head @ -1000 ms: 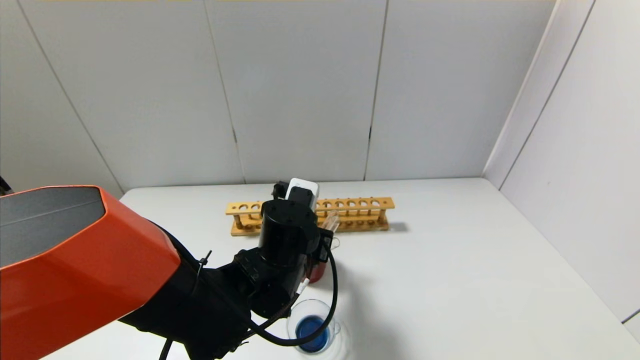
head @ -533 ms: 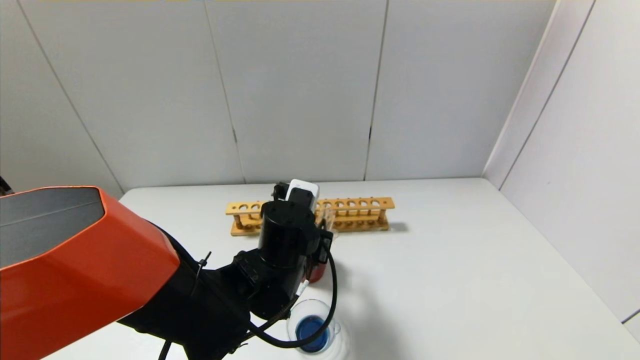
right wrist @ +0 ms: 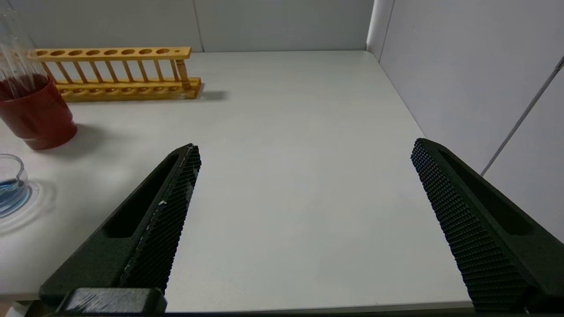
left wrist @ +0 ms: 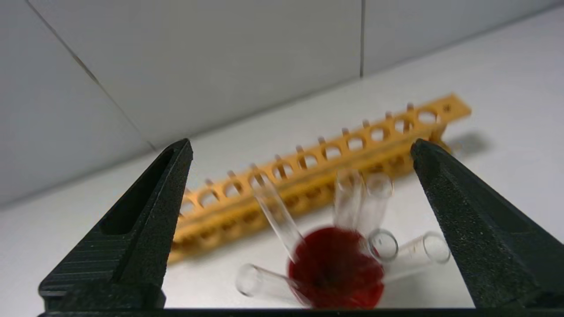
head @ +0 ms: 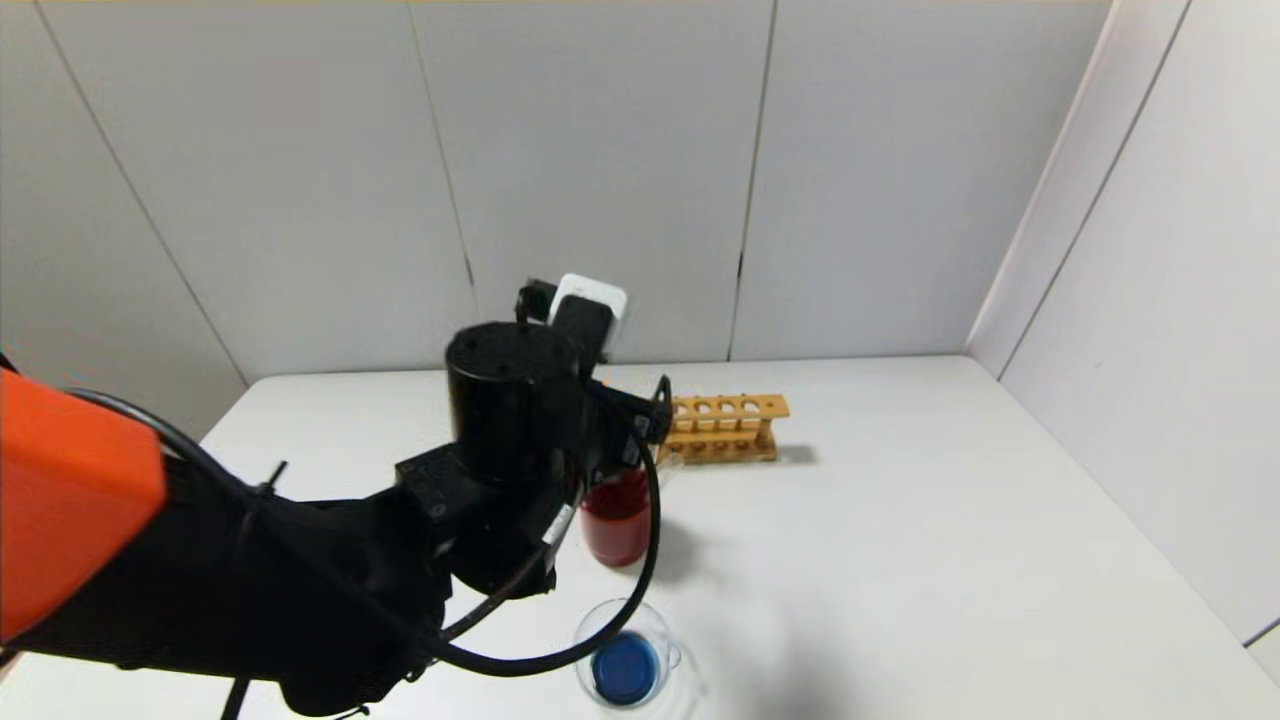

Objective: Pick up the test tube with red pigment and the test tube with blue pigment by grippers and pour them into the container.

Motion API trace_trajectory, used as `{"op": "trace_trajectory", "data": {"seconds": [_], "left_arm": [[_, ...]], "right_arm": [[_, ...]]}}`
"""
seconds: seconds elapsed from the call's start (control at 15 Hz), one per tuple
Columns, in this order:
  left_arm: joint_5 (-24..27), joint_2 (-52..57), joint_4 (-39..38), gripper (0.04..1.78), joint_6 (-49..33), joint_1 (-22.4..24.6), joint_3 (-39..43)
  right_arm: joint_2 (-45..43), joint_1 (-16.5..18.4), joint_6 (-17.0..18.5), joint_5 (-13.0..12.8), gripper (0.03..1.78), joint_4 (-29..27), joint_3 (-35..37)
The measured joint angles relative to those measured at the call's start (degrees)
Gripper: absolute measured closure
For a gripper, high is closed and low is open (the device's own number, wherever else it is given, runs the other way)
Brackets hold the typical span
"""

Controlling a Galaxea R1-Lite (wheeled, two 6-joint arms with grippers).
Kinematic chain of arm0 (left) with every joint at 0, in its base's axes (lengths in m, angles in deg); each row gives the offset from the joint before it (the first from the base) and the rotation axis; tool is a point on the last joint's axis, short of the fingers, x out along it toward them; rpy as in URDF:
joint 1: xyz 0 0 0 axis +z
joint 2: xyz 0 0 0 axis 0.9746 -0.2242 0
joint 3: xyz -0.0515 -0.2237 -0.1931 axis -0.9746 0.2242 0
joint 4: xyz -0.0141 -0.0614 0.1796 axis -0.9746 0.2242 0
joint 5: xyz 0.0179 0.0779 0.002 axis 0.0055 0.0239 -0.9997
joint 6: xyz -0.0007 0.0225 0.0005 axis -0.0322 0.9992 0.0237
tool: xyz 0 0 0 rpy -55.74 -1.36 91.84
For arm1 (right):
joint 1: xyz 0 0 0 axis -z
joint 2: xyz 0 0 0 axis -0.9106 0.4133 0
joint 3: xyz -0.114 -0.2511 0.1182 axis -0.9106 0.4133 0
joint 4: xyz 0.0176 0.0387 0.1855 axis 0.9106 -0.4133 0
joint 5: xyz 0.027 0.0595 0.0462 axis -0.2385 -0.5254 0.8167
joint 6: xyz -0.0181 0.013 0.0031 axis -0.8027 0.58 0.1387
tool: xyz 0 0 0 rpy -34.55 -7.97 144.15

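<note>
My left gripper (left wrist: 302,143) is open and empty, raised above a dark red beaker (left wrist: 335,268); in the head view its black wrist (head: 515,400) hides the fingers. Several colourless clear tubes (left wrist: 277,215) lean in that beaker. No tube with orange-red or teal-blue liquid shows. The container (head: 625,655), a low clear glass cup with blue liquid in its bottom, stands at the table's front, nearer me than the beaker (head: 617,520). My right gripper (right wrist: 306,144) is open and empty over bare table to the right; the container (right wrist: 11,185) shows at that view's edge.
A yellow wooden tube rack (head: 725,425) with empty holes stands behind the beaker near the back wall; it also shows in the left wrist view (left wrist: 317,171) and the right wrist view (right wrist: 119,72). White walls close the back and right sides.
My left arm has lifted up over the beaker, more of which now shows. The container and rack have not moved.
</note>
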Motion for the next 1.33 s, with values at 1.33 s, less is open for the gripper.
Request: {"op": "trace_trajectory", "data": {"seconds": [1.33], "left_arm": [[1.4,77.6,45.7,0.08,3.6,48.1,15.8]], "right_arm": [[0.0,0.0,0.0,0.0,0.07,0.0,0.0]]}}
